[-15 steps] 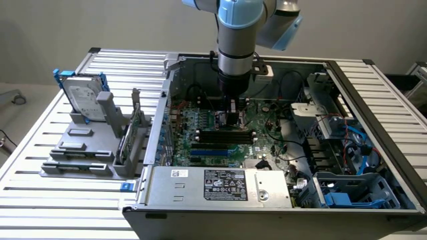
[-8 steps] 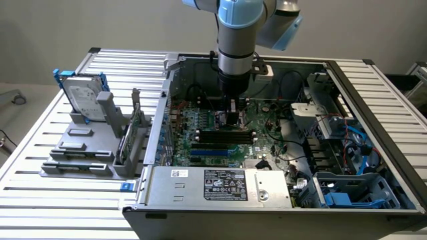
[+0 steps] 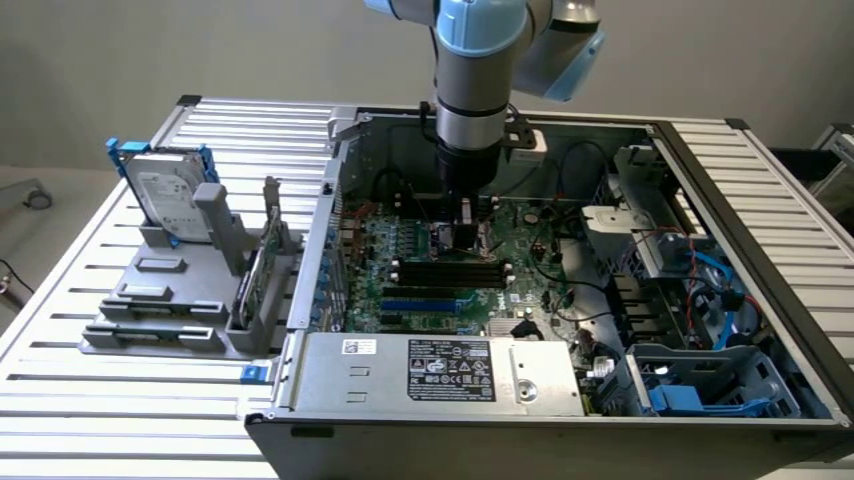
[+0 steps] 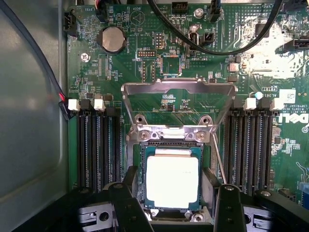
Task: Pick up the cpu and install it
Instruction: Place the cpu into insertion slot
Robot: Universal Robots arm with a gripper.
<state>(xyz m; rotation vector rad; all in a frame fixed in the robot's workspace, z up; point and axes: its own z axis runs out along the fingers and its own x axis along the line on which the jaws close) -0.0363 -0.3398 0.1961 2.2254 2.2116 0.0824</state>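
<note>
Running along the motherboard (image 4: 159,63) edge in the wrist view, white letters spell DELL (image 4: 300,121) beside a line of smaller print that looks like COPYRIGHT. The rest of the board's markings are too fine to read. The cpu (image 4: 172,181) lies flat in the socket (image 4: 170,141), pale metal plate facing up. It is close to square, so no long axis stands out, and its edges run parallel to the memory slots (image 4: 96,145) on either side. The hinged metal frame (image 4: 178,89) stands raised off it. The gripper (image 4: 177,198) hangs just above with its dark fingers (image 4: 128,193) spread apart, one past each side of the chip — not clamped on it.

The exterior view gives the wider setting — the arm (image 3: 474,90) reaching down into the open computer case (image 3: 747,200). The power supply (image 3: 441,370) carries a black label with unreadable print. A hard drive (image 3: 167,190) stands upright in a grey rack (image 3: 160,300) at the exterior view's left.
</note>
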